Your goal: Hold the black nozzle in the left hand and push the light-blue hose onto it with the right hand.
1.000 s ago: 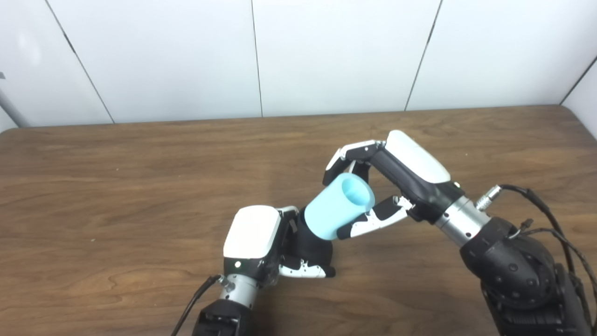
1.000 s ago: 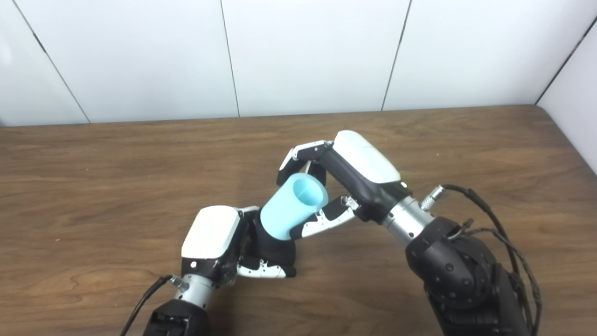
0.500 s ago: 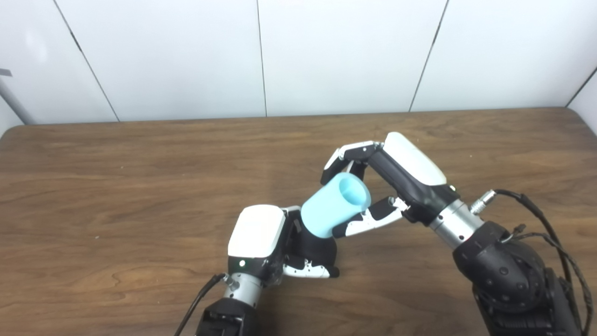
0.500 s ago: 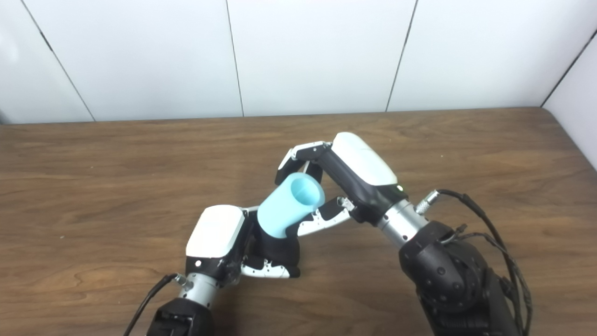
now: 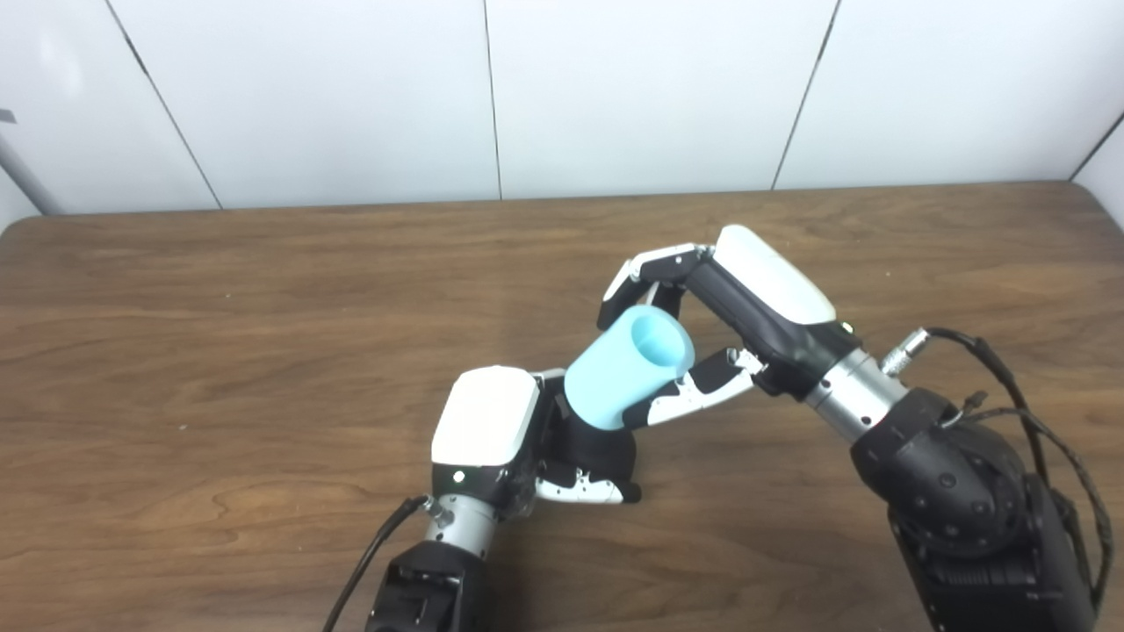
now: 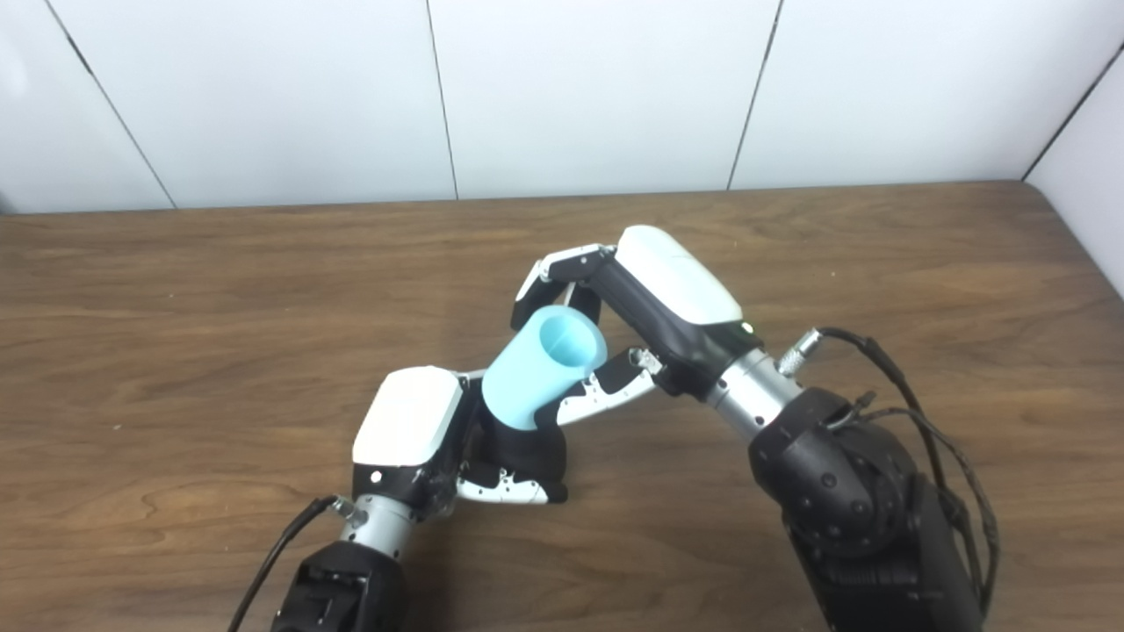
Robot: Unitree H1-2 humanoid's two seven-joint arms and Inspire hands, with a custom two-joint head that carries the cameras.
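White wall panels stand behind a brown wood-grain worktop (image 5: pixel 219 290), which carries nothing in view but the two arms and what they hold.

Near the front middle, the left hand (image 5: pixel 487 430) rests low on the wood with its fingers wrapped around the black nozzle (image 5: pixel 597 443), a dark rounded piece mostly hidden inside the grasp. The right hand (image 5: pixel 702 329) comes in from the right and is closed on the light-blue hose (image 5: pixel 625 369): fingers curl over the far side near the open mouth, and the thumb presses along the near underside. The hose is a short, wide tube, tilted, with its open end facing up and to the right and its lower end meeting the nozzle. How far it has slid on is hidden by the tube itself.

Judging by its smooth, even wall and unbent shape under the grip, the hose seems light and fairly stiff, perhaps slightly slick. A hold around the middle to upper part of the tube, as now, leaves the lower end free to seat. Pushing along the tube's own axis looks wise, since an off-line push could cock it on the nozzle or twist the nozzle in the left hand.
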